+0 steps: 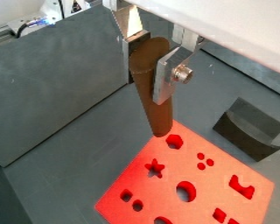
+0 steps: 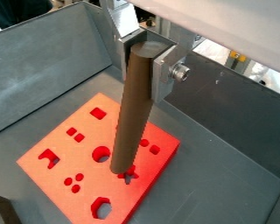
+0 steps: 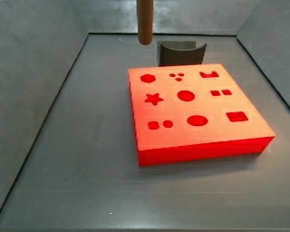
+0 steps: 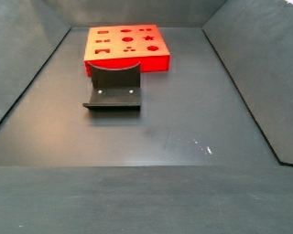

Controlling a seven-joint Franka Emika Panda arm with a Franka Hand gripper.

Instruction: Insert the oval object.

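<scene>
While pincer [image 2: 140, 51] stays-free clamps oval object [image 2: 133, 109] upright, peg tip hangs above red block [image 2: 60, 179], fixture [image 3: 179, 52] behind block at frame top

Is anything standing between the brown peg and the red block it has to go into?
Nothing visible. The gripper holds the oval object upright above the red block, with open air under its tip. The fixture stands off beside the block.

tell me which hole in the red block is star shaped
The star hole in the red block: the only cutout with points; the others are round, oval or blocky. The claw holds the brown peg above it.
</scene>
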